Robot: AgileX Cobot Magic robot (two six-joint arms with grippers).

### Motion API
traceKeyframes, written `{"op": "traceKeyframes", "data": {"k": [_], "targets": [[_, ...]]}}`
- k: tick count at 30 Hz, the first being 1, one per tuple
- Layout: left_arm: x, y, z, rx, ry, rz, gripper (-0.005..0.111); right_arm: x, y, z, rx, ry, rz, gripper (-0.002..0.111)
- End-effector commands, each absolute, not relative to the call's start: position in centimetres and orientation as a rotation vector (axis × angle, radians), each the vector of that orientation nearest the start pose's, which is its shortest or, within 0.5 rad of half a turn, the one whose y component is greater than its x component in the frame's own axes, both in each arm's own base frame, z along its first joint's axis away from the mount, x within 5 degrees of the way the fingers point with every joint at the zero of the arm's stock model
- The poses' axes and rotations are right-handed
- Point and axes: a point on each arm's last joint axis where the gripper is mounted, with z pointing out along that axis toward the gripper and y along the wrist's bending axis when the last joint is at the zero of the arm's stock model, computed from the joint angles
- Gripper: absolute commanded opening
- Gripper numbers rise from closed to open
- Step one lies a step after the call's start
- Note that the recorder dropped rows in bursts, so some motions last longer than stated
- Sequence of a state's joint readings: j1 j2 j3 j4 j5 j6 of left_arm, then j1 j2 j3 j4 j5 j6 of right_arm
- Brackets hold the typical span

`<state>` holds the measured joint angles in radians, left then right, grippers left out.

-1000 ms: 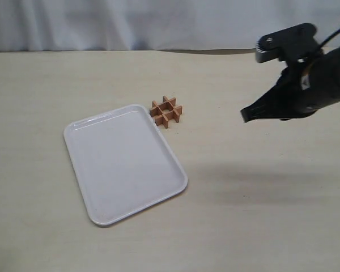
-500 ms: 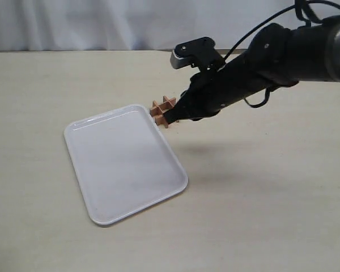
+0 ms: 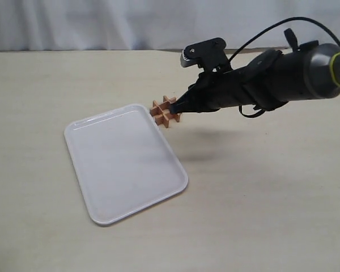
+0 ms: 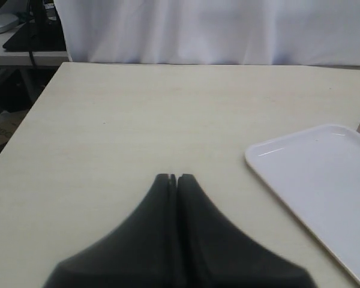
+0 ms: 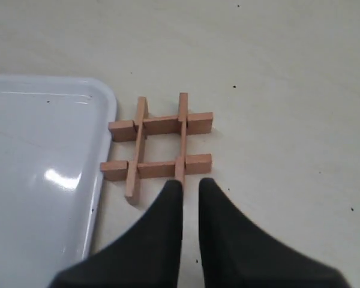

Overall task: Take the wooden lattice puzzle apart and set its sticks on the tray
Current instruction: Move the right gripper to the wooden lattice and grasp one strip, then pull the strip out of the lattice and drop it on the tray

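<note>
The puzzle (image 3: 166, 112) lies whole on the bench (image 3: 260, 198), about midway along it and nearer the far edge. It sits just beside the far right corner of the tray (image 3: 124, 164); I cannot tell whether it touches the rim. The right gripper (image 3: 178, 106) hovers at the puzzle, its fingers (image 5: 168, 204) a narrow gap apart and holding nothing, tips just beside the end of one stick (image 5: 183, 108). The left gripper (image 4: 173, 177) has its fingers pressed together above bare bench, apart from the tray.
</note>
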<state>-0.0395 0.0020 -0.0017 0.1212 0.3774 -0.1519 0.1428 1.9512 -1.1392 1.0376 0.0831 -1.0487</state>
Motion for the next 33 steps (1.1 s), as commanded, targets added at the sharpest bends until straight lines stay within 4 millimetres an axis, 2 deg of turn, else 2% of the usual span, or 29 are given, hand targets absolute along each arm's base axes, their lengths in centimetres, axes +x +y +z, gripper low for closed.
{"op": "traceKeyframes", "data": {"k": [1, 4, 7, 10, 18, 26, 33], "targets": [[5.3, 0.1, 18.1, -0.021, 1.841, -0.021, 0.0, 40.7, 5.9, 13.0, -0.181, 2.381, 0.099, 0.035], [5.3, 0.1, 18.1, -0.021, 1.841, -0.021, 0.0, 41.3, 6.1, 11.6, -0.207, 2.4, 0.087, 0.045], [5.3, 0.1, 18.1, -0.021, 1.841, -0.021, 0.0, 41.7, 6.7, 10.4, -0.25, 2.415, 0.084, 0.042], [5.3, 0.1, 18.1, -0.021, 1.841, -0.021, 0.0, 41.8, 7.4, 10.5, -0.287, 2.416, 0.109, 0.042], [5.3, 0.1, 18.1, -0.021, 1.841, -0.021, 0.0, 42.3, 7.1, 10.5, -0.27, 2.381, 0.04, 0.039], [5.3, 0.1, 18.1, -0.021, 1.841, -0.021, 0.0, 42.5, 8.7, 11.0, -0.318, 2.361, 0.066, 0.038], [5.3, 0.1, 18.1, -0.021, 1.841, -0.021, 0.0, 42.7, 8.4, 10.1, -0.299, 2.36, 0.016, 0.038]]}}
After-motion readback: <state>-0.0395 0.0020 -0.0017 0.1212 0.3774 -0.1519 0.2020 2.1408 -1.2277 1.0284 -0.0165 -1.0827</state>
